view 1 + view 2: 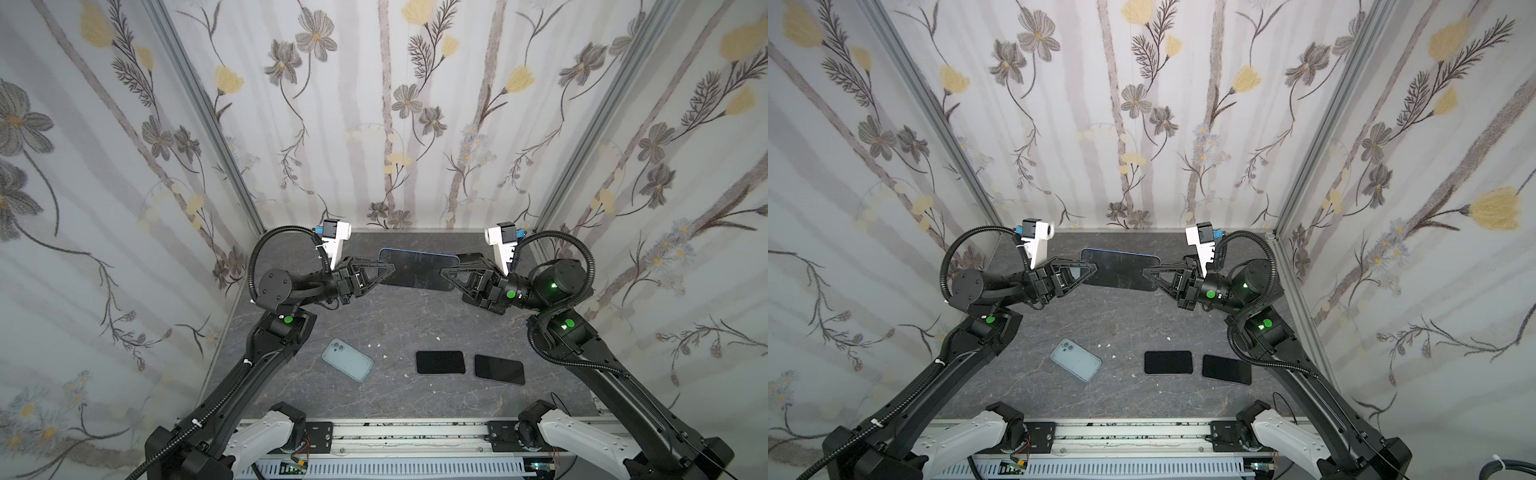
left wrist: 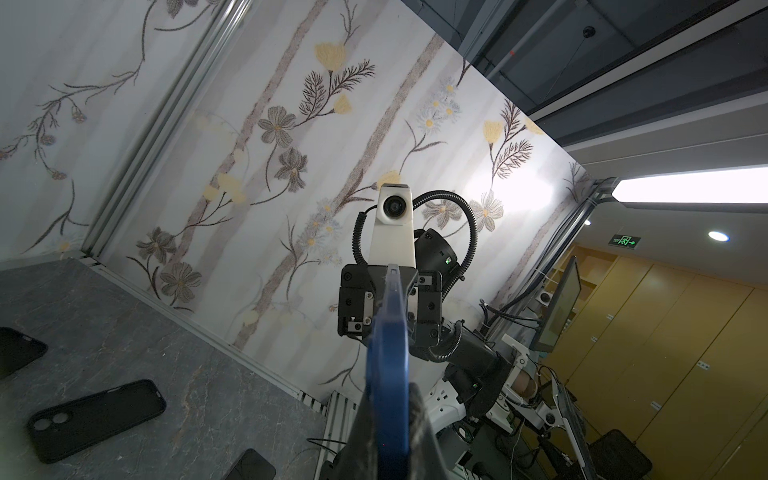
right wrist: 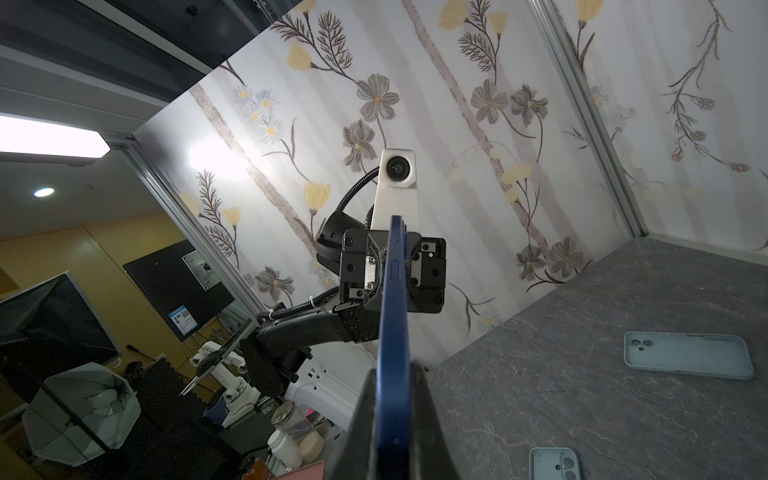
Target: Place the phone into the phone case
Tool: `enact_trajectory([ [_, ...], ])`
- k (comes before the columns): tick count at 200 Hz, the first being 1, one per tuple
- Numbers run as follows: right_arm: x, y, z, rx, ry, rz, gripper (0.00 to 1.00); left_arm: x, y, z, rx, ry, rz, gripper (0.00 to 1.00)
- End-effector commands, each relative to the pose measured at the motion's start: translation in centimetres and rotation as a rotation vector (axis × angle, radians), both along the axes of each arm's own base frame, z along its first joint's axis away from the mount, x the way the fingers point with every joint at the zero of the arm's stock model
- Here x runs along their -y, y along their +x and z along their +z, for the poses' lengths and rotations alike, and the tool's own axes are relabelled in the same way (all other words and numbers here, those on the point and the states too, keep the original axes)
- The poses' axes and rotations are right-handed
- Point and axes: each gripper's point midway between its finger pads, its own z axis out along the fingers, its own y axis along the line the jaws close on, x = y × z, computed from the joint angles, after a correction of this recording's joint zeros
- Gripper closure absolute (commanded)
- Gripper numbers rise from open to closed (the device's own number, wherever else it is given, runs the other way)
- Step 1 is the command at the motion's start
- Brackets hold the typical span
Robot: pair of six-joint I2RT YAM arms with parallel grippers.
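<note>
Phone [image 1: 415, 272] [image 1: 1121, 270] is off the table [image 1: 374, 316], hung between the two arms over the far half. Long axis runs left to right and the dark screen faces up; a blue rim shows along the far edge. Left gripper [image 1: 390, 269] [image 1: 1096, 271] is clamped on the phone's left end. Right gripper [image 1: 443, 272] [image 1: 1144, 272] is clamped on the right end. Both wrist views see the phone edge-on, a blue band [image 2: 386, 374] [image 3: 392, 332] pinched between dark fingers [image 2: 424, 432] [image 3: 361, 428], with the opposite gripper gripping the far end. Pale blue case [image 1: 347, 360] [image 1: 1076, 360] lies flat on the near left of the table with its camera cutout toward the far side, well apart from the phone. The right wrist view shows two pale cases on the table; which of them matches the top views I cannot tell. Two black slabs [image 1: 440, 362] [image 1: 499, 369] lie side by side on the near right, just apart from each other. The left wrist view shows a black case [image 2: 97, 419] with camera cutouts. Another dark piece [image 1: 469, 257] sits on the table behind the right gripper, mostly hidden. A few white specks dot the table near the pale blue case.
</note>
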Motion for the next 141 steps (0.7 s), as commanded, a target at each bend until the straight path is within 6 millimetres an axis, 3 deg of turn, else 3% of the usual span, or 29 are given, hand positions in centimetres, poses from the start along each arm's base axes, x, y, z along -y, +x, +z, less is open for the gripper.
enact_trajectory([
  [1, 0.3, -0.4, 0.9, 0.058, 0.025, -0.006, 1.0, -0.1, -0.5, 0.4, 0.021, 0.009, -0.01, 1.0],
  [24, 0.3, -0.3, 0.9, 0.053, 0.027, -0.017, 1.0, 0.0, -0.2, 0.5, 0.041, 0.045, 0.024, 1.0],
  [29, 0.3, -0.2, 0.9, 0.054, 0.027, -0.018, 1.0, 0.0, -0.1, 0.5, 0.047, 0.052, 0.036, 0.88],
  [35, 0.3, -0.2, 0.9, 0.051, 0.026, -0.021, 1.0, -0.1, 0.1, 0.6, 0.057, 0.059, 0.051, 0.64],
  [38, 0.3, -0.1, 0.9, 0.051, 0.027, -0.024, 1.0, -0.1, 0.2, 0.5, 0.059, 0.065, 0.058, 0.57],
  [57, 0.5, 0.5, 0.8, 0.037, 0.019, -0.064, 1.0, -0.4, 1.1, 0.3, 0.08, 0.141, 0.141, 0.35],
  [78, 1.0, 1.7, 0.3, 0.004, 0.001, -0.146, 1.0, -1.6, 3.5, -1.0, 0.049, 0.258, 0.33, 0.34],
  [96, 1.3, 2.4, -0.8, -0.028, -0.028, -0.192, 1.0, -3.2, 5.5, -3.3, -0.038, 0.366, 0.483, 0.34],
  [110, 1.4, 2.9, -1.6, -0.056, -0.044, -0.222, 1.0, -4.4, 6.3, -6.2, -0.127, 0.462, 0.563, 0.34],
  [141, 2.2, 5.9, -4.8, -0.147, -0.168, -0.381, 1.0, -6.7, 6.4, -15.1, -0.427, 0.701, 0.645, 0.37],
])
